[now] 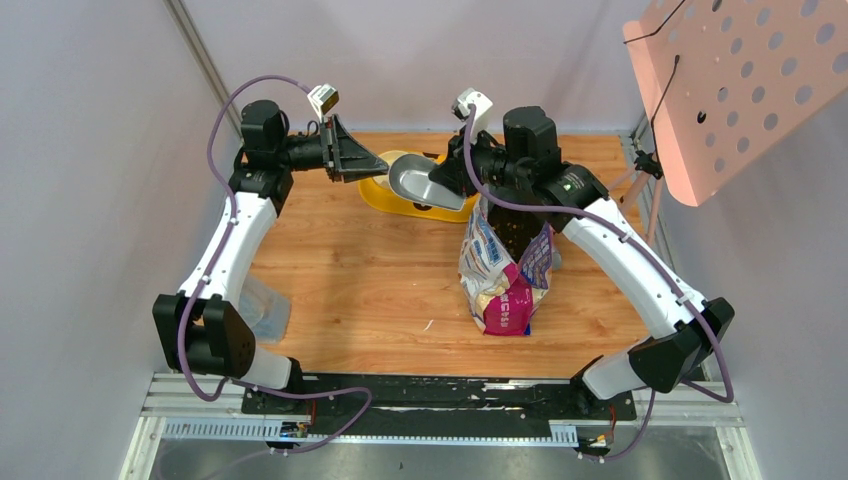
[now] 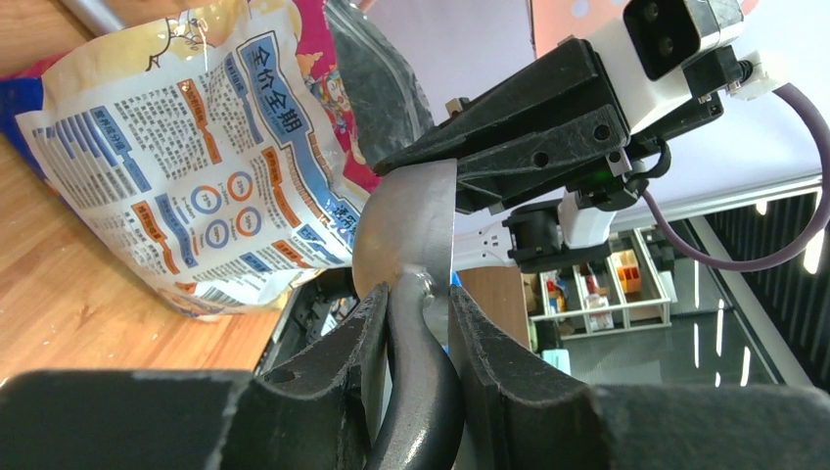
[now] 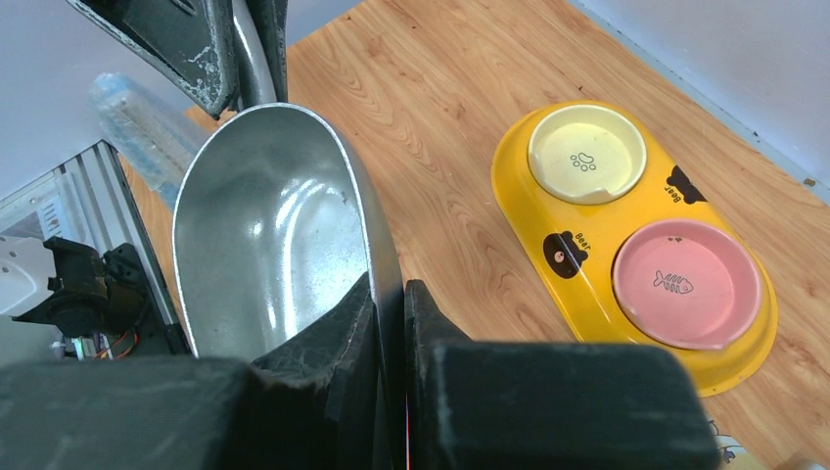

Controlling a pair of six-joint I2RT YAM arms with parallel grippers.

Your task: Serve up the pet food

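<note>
An empty grey metal scoop hangs over the table, held from both sides. My left gripper is shut on the scoop's handle. My right gripper is shut on the scoop's side wall. The pet food shows only as a dark speckled mass in the open mouth of the printed bag, which stands upright under the right arm. Behind the scoop, the yellow double feeder holds a pale yellow bowl and a pink bowl, both empty.
A clear plastic container stands at the table's left edge by the left arm. A pink perforated board hangs over the back right corner. Walls close in the back and sides.
</note>
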